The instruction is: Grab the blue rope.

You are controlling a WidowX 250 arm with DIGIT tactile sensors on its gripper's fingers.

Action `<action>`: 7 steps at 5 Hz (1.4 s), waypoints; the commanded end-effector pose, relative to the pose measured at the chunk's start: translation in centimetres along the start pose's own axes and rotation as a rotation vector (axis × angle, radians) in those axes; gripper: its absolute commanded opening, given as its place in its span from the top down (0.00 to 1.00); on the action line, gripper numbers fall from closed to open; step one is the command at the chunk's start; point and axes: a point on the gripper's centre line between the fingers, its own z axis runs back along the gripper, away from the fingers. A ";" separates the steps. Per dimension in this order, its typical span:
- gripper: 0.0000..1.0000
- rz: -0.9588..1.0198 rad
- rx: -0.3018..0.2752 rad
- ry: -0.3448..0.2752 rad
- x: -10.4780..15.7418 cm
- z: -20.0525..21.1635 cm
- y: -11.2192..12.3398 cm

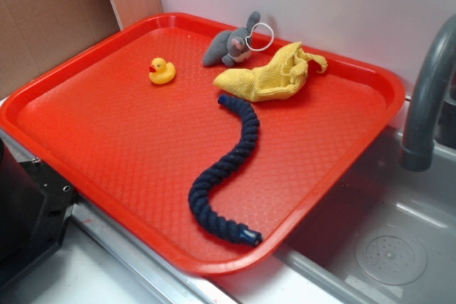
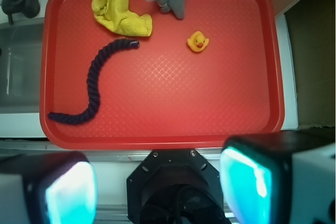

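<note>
The blue rope point(image 1: 229, 169) lies in an S-curve on the red tray point(image 1: 107, 119), one end by the yellow cloth, the other near the tray's front rim. From the wrist view the blue rope point(image 2: 94, 80) sits on the left part of the red tray point(image 2: 210, 98). My gripper point(image 2: 157, 182) hovers high above the robot base, outside the tray's near edge, far from the rope. Its two fingers point(image 2: 247, 182) with cyan pads stand wide apart with nothing between them. No part of the gripper shows in the exterior view.
A yellow knitted cloth point(image 1: 274, 76), a grey stuffed toy point(image 1: 234, 46) and a small yellow duck point(image 1: 162, 71) lie at the tray's back. A sink point(image 1: 385, 233) with a grey faucet point(image 1: 427, 97) lies right of the tray. The black robot base point(image 1: 28, 211) stands at the front left.
</note>
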 end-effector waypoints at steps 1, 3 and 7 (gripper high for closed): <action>0.00 0.000 0.000 0.000 0.0 0.0 0.0; 0.00 0.430 -0.005 0.012 2.0 -9.9 -5.5; 0.00 0.337 0.046 0.092 8.3 -21.0 -9.1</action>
